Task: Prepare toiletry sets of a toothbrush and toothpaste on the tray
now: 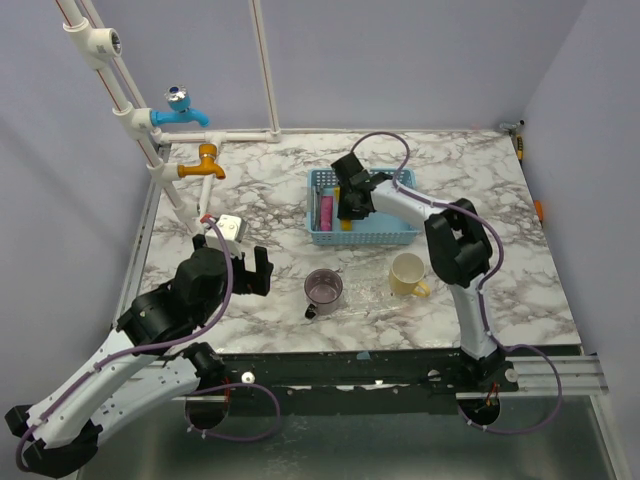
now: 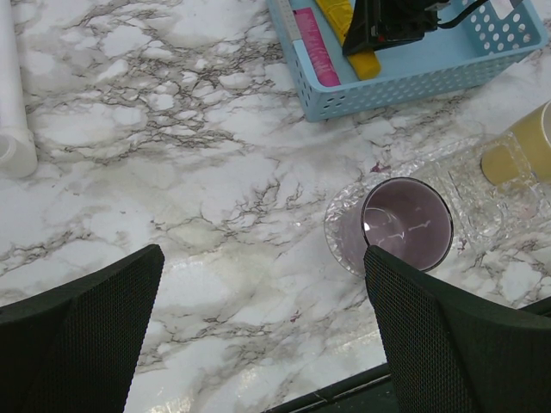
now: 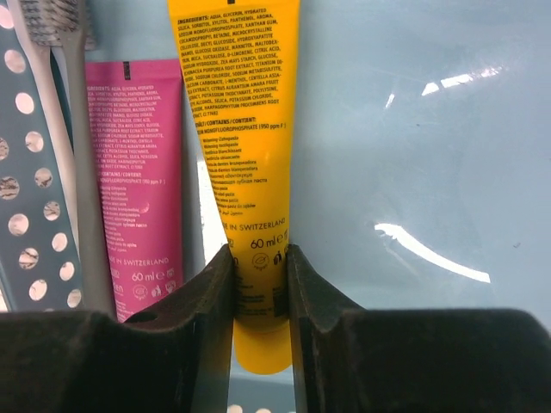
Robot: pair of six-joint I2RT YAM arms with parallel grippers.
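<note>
My right gripper [image 3: 260, 258] reaches down into the blue basket [image 1: 390, 235], shut on the lower end of the yellow toothpaste [image 3: 237, 129]; both fingers press its sides. The pink toothpaste [image 3: 133, 172] lies flat just left of it. A grey toothbrush [image 3: 82, 172] rests along the basket's perforated wall. In the top view the right gripper [image 1: 350, 195] covers most of the yellow tube [image 1: 346, 226]. A clear glass tray [image 1: 372, 292] sits near the front edge. My left gripper [image 2: 263, 258] hangs open over bare marble to the tray's left, holding nothing.
A mauve cup [image 1: 323, 288] and a cream mug [image 1: 407, 273] stand on the tray. White pipes with a blue tap [image 1: 182, 108] and an orange tap [image 1: 205, 160] rise at the back left. A small white block [image 1: 230, 225] is fixed to the left gripper.
</note>
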